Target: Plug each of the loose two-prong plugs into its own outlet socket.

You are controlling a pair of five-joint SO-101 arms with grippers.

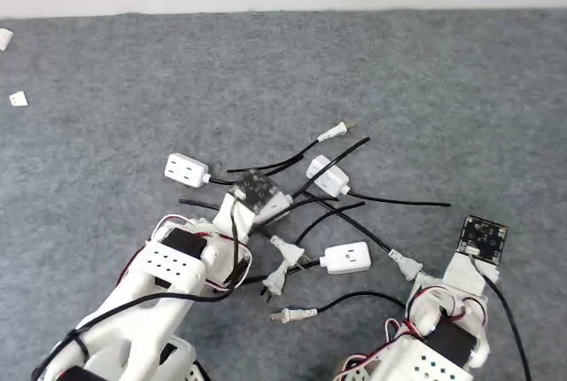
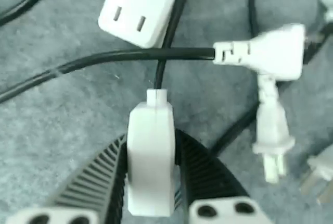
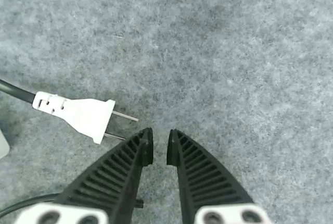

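In the high view, black cords lie tangled mid-way across the grey carpeted table, so plugs and sockets are crowded together. One outlying outlet block sits at the tangle's far edge. The left arm is bent over the tangle's centre, and the right arm waits at its near fringe.

In the left wrist view, the left gripper is clamped tight on a white cord-end body, with the black cord leaving its front. It is probably a socket block seen edge-on, though its face is hidden and it could be a plug. The grip looks meant to steady it for mating. Ahead lie a slotted outlet block and a loose plug with bare prongs.

In the right wrist view, the right gripper has its jaws nearly together and holds nothing. It is just beside the prongs of a white two-prong plug lying flat, likely its next pick.
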